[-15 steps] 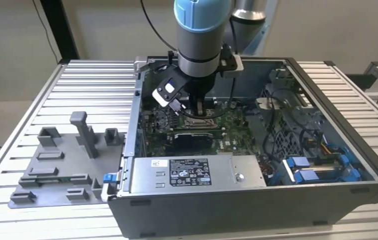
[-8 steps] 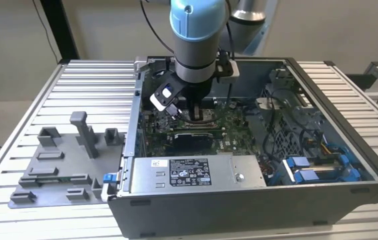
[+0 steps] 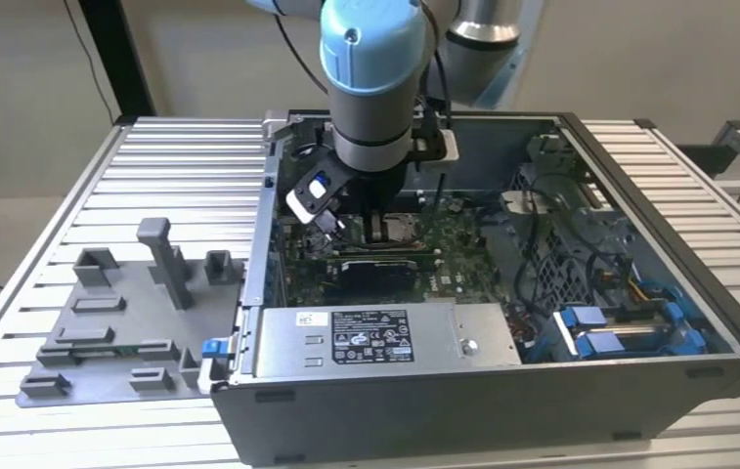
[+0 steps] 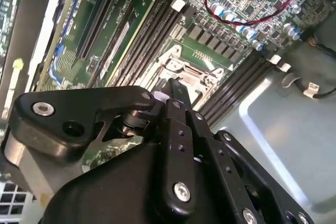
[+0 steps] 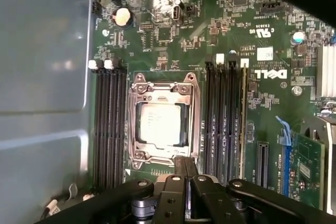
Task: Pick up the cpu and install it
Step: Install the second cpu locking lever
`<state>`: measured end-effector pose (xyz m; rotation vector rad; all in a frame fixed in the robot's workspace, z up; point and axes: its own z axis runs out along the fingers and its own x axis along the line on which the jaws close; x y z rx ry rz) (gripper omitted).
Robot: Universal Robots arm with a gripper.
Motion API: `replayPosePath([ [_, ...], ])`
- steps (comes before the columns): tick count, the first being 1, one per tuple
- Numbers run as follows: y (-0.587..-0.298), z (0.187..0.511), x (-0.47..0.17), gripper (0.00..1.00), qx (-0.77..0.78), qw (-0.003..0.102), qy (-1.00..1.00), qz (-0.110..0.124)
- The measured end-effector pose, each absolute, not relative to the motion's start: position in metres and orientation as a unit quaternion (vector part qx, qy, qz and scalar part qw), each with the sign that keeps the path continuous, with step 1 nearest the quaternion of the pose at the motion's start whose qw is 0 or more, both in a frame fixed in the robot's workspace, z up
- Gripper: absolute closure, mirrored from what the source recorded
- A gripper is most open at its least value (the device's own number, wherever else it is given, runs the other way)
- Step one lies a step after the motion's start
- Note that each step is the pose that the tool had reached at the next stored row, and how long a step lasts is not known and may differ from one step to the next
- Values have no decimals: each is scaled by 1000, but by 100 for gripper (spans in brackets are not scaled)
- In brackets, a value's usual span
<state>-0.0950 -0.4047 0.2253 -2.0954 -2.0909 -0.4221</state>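
Pale silver square cpu (image 5: 159,125) sits in socket frame (image 5: 137,121); black pincer (image 5: 185,167) fingers together, empty, just beside it; install step.

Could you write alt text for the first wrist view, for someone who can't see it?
A pale silver cpu lies flat in the square metal socket frame on a green motherboard. Dark memory slots run along both sides of the socket. The robot's black hand reaches in just beside the frame's edge.
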Motion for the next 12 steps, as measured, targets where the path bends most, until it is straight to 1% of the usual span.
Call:
replayPosePath([
  [9, -404, 213, -105, 100, -714, 72, -681, -142],
  [12, -404, 212, -110, 100, -718, 73, -677, -144],
])
